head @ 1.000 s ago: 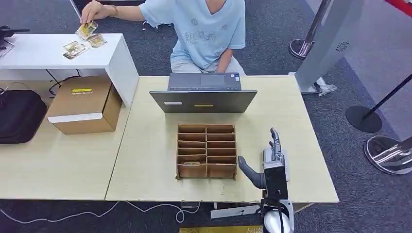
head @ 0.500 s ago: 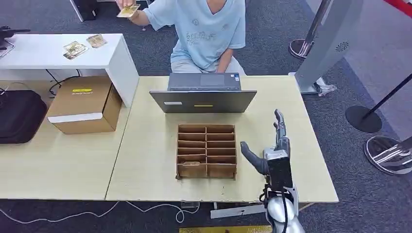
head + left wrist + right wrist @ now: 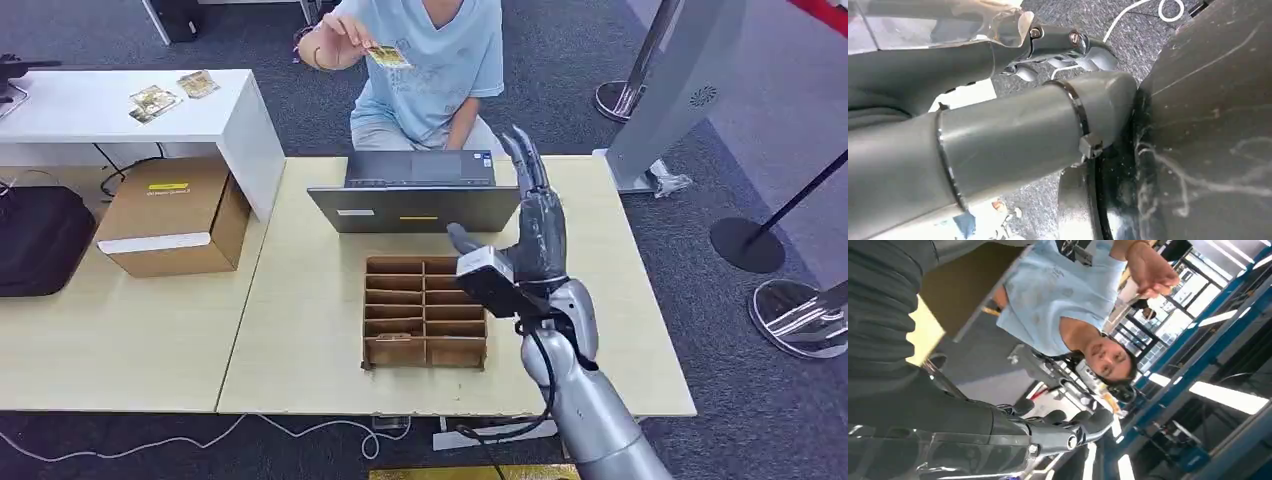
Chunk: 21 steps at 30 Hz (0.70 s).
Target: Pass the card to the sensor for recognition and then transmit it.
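Now right hand (image 3: 530,235) — wide open, empty

The right hand (image 3: 998,430) reaches out with dark fingers (image 3: 1068,422) straight and apart, holding nothing. Beyond it sits a person in a light blue shirt (image 3: 1048,295), whose raised hand (image 3: 1148,270) pinches a card (image 3: 1120,310). A pale tabletop edge (image 3: 923,335) shows beside the grey ribbed cover (image 3: 883,305).

Cardboard organizer (image 3: 425,312) in front of laptop (image 3: 418,197)
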Each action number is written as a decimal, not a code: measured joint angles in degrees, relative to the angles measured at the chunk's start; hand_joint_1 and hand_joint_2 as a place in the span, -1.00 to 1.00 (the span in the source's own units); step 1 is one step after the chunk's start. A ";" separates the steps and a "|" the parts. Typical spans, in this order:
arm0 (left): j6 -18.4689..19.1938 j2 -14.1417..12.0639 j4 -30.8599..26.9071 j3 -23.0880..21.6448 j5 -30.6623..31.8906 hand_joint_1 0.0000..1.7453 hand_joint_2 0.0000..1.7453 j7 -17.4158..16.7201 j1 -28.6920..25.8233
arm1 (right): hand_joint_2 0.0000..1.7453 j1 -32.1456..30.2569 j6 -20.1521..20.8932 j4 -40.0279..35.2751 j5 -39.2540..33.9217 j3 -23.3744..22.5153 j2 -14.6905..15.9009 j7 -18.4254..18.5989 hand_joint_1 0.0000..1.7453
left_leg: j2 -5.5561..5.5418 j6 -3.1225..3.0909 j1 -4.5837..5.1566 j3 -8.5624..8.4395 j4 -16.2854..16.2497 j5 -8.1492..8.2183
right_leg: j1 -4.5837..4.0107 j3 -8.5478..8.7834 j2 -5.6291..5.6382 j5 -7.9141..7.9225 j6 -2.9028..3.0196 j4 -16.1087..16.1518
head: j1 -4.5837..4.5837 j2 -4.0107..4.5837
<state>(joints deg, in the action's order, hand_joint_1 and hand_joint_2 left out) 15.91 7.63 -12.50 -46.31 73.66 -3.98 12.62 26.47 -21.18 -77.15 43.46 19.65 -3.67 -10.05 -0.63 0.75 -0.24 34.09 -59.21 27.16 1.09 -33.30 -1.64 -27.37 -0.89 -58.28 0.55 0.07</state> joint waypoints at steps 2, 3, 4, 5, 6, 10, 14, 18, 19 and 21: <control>0.26 -0.02 0.00 0.20 -0.46 -1.00 -1.00 0.09 -0.01 | 1.00 4.24 -0.96 3.26 3.48 1.04 -0.02 1.35 -1.00 | 0.00 -0.03 0.01 -0.01 0.00 -0.03 | 0.00 0.00 -0.01 0.04 0.04 -0.01 | -0.02 0.00; 0.35 -0.07 0.00 0.39 -0.57 -1.00 -1.00 0.13 -0.04 | 1.00 6.41 -1.40 4.94 4.83 1.49 -0.04 1.90 -1.00 | -0.01 -0.03 0.00 -0.01 0.00 -0.03 | 0.00 0.02 -0.02 0.04 0.04 -0.01 | -0.02 0.00; 0.39 -0.11 0.00 0.53 -0.63 -1.00 -1.00 0.24 -0.06 | 1.00 8.56 -2.14 6.71 6.32 1.86 -0.18 2.56 -1.00 | -0.01 -0.03 0.00 -0.01 0.00 -0.03 | 0.00 0.03 -0.03 0.04 0.04 -0.01 | 0.02 0.00; 0.42 -0.15 0.00 0.74 -0.81 -1.00 -1.00 0.28 -0.08 | 1.00 10.89 -2.82 9.14 8.11 2.32 -0.48 3.50 -1.00 | 0.00 -0.02 0.01 -0.03 -0.01 -0.04 | 0.01 0.02 0.00 0.06 0.07 -0.03 | -0.02 0.00; 0.44 -0.17 0.00 0.94 -1.12 -1.00 -1.00 0.28 -0.09 | 1.00 13.06 -3.30 11.48 9.68 2.78 -0.74 4.31 -1.00 | 0.02 -0.01 0.01 -0.07 -0.01 -0.04 | 0.01 0.02 0.01 0.08 0.09 -0.03 | -0.02 0.00; 0.65 -0.26 0.00 1.84 -1.94 -1.00 -1.00 0.28 -0.22 | 1.00 20.81 -5.85 20.70 15.55 4.19 -2.18 7.16 -1.00 | 0.02 -0.01 0.01 -0.09 -0.01 -0.05 | 0.00 0.04 0.00 0.08 0.09 -0.03 | -0.02 0.00; 1.12 -0.33 0.00 2.75 -2.38 -1.00 -1.00 0.28 -0.29 | 1.00 26.20 -7.30 28.53 20.57 5.11 -3.78 10.84 -1.00 | 0.02 -0.01 0.01 -0.08 -0.01 -0.05 | 0.00 0.03 0.00 0.08 0.09 -0.04 | -0.02 0.00; 1.20 -0.33 0.00 2.78 -2.36 -1.00 -1.00 0.28 -0.29 | 1.00 26.74 -7.32 29.44 21.20 5.20 -3.96 11.24 -1.00 | 0.02 -0.01 0.01 -0.08 -0.01 -0.05 | 0.00 0.03 0.01 0.08 0.09 -0.04 | -0.02 0.00; 1.20 -0.33 0.00 2.78 -2.36 -1.00 -1.00 0.28 -0.29 | 1.00 26.81 -7.32 29.45 21.20 5.20 -3.96 11.24 -1.00 | 0.02 -0.01 0.01 -0.08 -0.01 -0.05 | 0.00 0.03 0.01 0.08 0.09 -0.04 | -0.02 0.00; 1.62 -0.33 0.00 2.82 -2.34 -1.00 -1.00 0.28 -0.26 | 1.00 29.25 -7.23 33.62 23.77 5.83 -5.02 13.30 -1.00 | 0.02 -0.01 0.01 -0.08 -0.01 -0.05 | 0.00 0.03 0.01 0.08 0.09 -0.04 | 0.00 0.00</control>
<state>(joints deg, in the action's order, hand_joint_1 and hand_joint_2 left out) 17.53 7.30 -12.50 -43.50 71.32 -3.69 12.37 55.72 -28.42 -43.53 67.23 25.48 -8.70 3.25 -0.61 0.74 -0.23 34.01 -59.21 27.12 1.09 -33.27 -1.63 -27.29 -0.80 -58.32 0.55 0.07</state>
